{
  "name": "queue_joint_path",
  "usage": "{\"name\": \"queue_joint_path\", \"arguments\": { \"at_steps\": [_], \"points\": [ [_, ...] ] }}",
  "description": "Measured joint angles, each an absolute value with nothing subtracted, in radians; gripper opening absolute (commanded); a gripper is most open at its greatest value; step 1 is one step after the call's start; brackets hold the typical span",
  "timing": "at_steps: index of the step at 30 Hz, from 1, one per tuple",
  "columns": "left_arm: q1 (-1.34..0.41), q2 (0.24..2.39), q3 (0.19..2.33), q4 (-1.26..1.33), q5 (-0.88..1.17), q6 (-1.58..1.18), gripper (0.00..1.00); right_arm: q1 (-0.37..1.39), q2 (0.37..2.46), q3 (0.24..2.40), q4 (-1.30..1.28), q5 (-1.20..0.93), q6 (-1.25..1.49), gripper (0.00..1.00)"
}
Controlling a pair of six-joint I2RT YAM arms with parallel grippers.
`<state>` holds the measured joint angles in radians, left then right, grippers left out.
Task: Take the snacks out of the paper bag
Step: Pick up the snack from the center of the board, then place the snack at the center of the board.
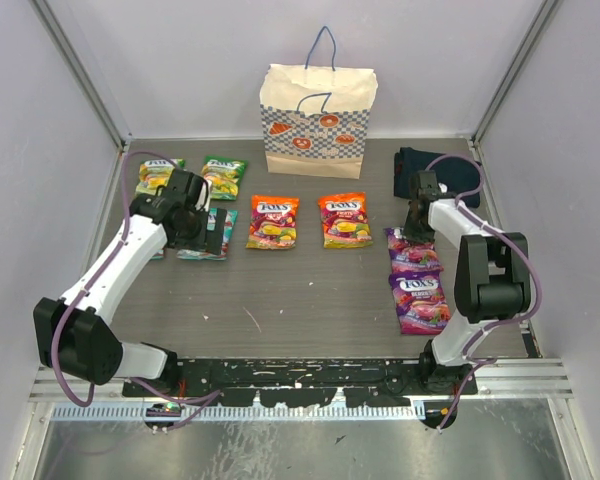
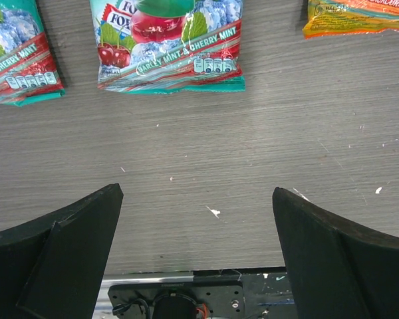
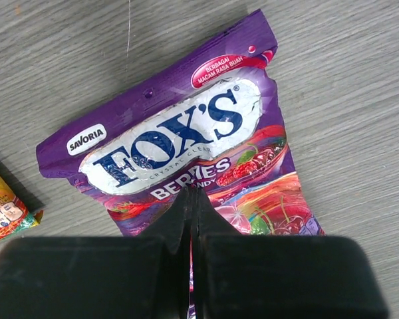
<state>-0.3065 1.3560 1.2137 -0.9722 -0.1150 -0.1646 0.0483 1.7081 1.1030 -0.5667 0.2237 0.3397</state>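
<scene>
Right hand [image 3: 191, 196] clenched over purple packet [image 3: 179, 133]; left hand [image 2: 196, 193] released, teal packets [image 2: 166, 53] ahead; navy cloth [image 1: 465, 175] behind.

A dark grey wood-grain table [image 1: 310, 300], flecked with white specks, sits inside plain pale lilac walls [image 1: 200, 60] at the back and both sides. Slim metal posts [image 1: 80, 70] slant up at the back corners. A ribbed metal rail [image 1: 540, 375] runs along the near edge. Light is soft and even
</scene>
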Motion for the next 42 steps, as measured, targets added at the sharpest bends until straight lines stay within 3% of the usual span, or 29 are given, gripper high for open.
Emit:
{"name": "queue_joint_path", "arguments": {
  "at_steps": [10,22,26,33,42],
  "points": [
    [-0.307,1.356,1.201,-0.977,-0.11,-0.168,0.98,0.048,1.605,1.098,-0.651,0.223,0.368,0.01],
    [-0.307,1.356,1.203,-0.977,-0.099,-0.171,0.98,0.09,1.435,1.296,-0.888,0.187,0.508,0.01],
    [-0.303,1.356,1.216,-0.978,-0.091,-0.171,0.98,0.234,1.406,1.334,-0.955,0.181,0.641,0.01],
    [-0.278,1.356,1.247,-0.973,-0.043,-0.198,0.98,0.645,1.423,1.334,-1.023,0.18,1.016,0.01],
    [-0.244,1.336,1.247,-0.985,-0.021,-0.218,0.98,0.921,1.831,1.607,-1.038,0.215,1.396,0.01]
  ]
}}
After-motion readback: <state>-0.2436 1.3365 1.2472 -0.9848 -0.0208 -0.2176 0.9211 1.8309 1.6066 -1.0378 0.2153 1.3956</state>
